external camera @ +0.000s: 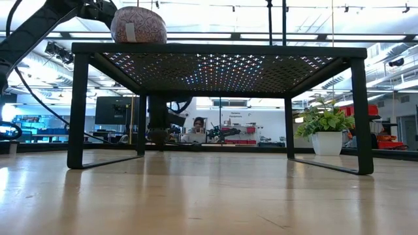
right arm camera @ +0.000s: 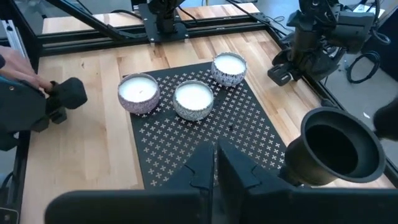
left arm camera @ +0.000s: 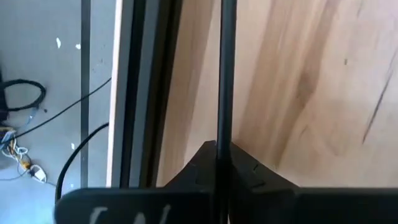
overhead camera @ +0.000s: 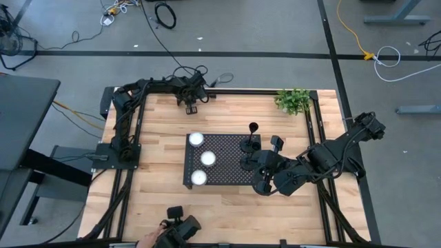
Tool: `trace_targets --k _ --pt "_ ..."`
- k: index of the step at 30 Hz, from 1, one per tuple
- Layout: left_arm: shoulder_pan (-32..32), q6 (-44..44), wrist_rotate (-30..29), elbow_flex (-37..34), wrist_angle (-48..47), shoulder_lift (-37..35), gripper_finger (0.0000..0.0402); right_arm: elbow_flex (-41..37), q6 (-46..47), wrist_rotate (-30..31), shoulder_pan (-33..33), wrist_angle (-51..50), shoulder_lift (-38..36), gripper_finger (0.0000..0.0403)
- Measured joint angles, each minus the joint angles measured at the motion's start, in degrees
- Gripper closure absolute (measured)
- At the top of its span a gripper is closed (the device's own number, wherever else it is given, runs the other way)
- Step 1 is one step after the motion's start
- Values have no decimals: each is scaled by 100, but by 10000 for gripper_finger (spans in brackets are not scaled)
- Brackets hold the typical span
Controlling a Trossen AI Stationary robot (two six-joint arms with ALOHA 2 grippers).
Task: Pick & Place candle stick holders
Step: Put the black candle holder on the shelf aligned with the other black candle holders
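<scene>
You're looking at three candle stick holders [overhead camera: 249, 147] standing on the tray [overhead camera: 224, 180] center-right w/o candles; right gripper [overhead camera: 262, 184] beside them, left gripper [overhead camera: 191, 108] upper-center, both closed, empty.

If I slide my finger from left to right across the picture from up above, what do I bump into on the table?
Left arm's base → three white candles on the black tray → candle stick holders → right gripper → small green plant.
</scene>
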Motion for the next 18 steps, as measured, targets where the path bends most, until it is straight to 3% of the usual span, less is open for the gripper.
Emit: trace_targets --k 18 --pt "-71 -937 -25 -24 -1402 -1369 395 0 -107 -12 2 -7 0 383"
